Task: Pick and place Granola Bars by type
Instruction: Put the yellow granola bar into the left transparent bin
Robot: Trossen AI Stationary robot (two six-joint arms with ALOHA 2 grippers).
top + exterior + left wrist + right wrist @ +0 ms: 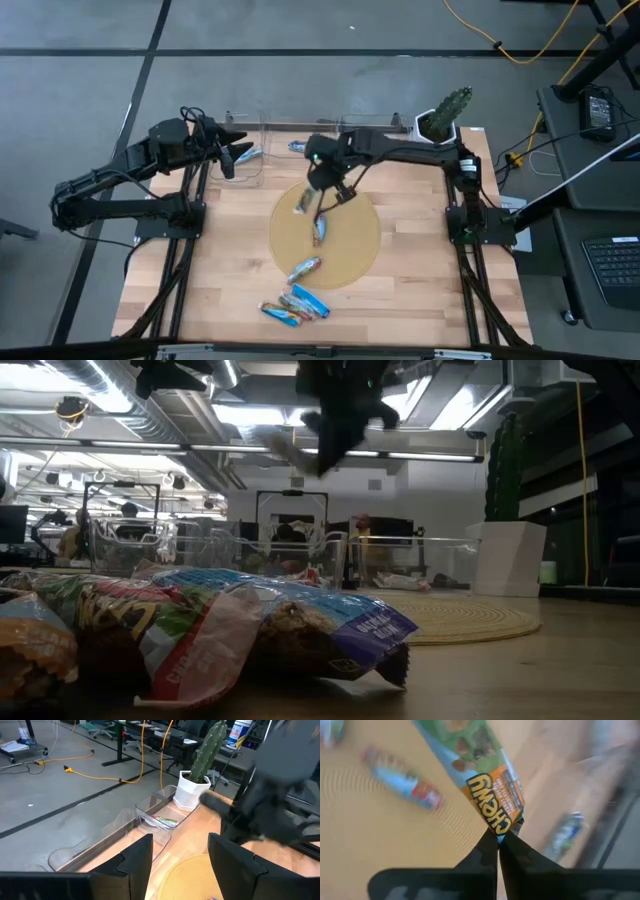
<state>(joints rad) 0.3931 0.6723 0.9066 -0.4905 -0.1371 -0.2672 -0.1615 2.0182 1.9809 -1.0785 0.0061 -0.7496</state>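
Wooden planks are making up the table you are working over, and the round tan mat is lying at its middle. Along the far edge, clear plastic bins are standing in a row, with a white pot holding a green cactus sitting at the far right corner.

Your right gripper is hanging above the far side of the mat, its fingers pinched tight on the end of a granola bar. In the right wrist view that wrapper is showing green and blue with an orange panel reading "chewy". Your left gripper is waiting over the bins at the far left, fingers standing apart and holding nothing.

On the mat, two more bars are lying. A small heap of bars is sitting on the bare wood near the front edge, mostly blue and multicoloured. What is probably another bar is lying inside one bin, though the wrapper is hard to read.
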